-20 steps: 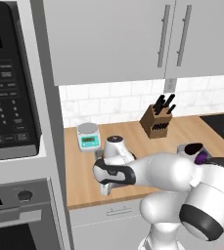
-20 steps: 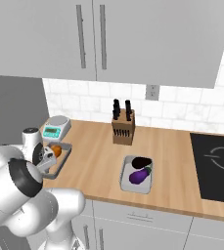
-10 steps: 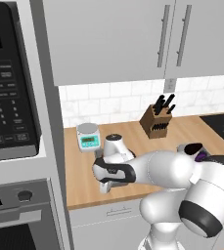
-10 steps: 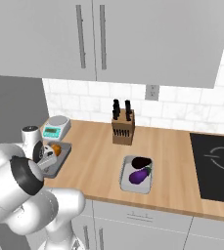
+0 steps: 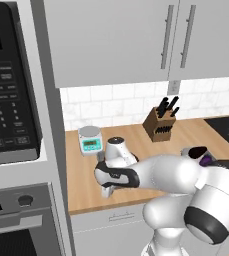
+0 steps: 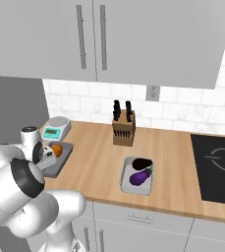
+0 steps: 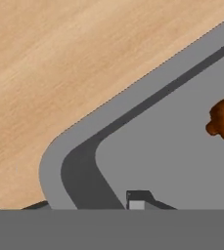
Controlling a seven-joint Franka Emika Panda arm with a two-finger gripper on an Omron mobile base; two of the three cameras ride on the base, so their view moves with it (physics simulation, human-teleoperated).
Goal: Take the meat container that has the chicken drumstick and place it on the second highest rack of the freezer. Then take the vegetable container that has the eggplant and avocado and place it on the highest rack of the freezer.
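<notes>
Reaching down at the counter's left end, the gripper [image 6: 46,161] hangs right over the near corner of the meat container [image 6: 60,156], a shallow grey tray. From the hand camera one finger tip [image 7: 139,199] rises just inside the tray's rim [image 7: 52,161]; the other shows just outside it, partly hidden by the rim, so the jaws are spread astride the rim. In the left base view the arm's own white bulk hides both the gripper and this tray.

One chicken drumstick [image 6: 57,149] lies in the tray's far half. Only an orange-brown end of it shows in either view, so its long axis and heading cannot be read. The tray itself runs lengthwise from the counter's front edge toward the wall.

Further right on the wooden counter [image 6: 173,162], well apart from the first tray, sits the second one, the vegetable container [image 6: 126,180], also long front to back. It carries one eggplant [image 6: 139,177], lying aslant with its narrower end toward the right, and one avocado [image 6: 142,163] just behind it, close or touching.

Behind the meat container stands a kitchen scale [image 6: 55,128] with a teal display. Mid-counter near the tiled wall is one knife block [image 6: 123,130] with dark handles sticking up. A black cooktop [image 6: 217,167] is cut off at the right.
</notes>
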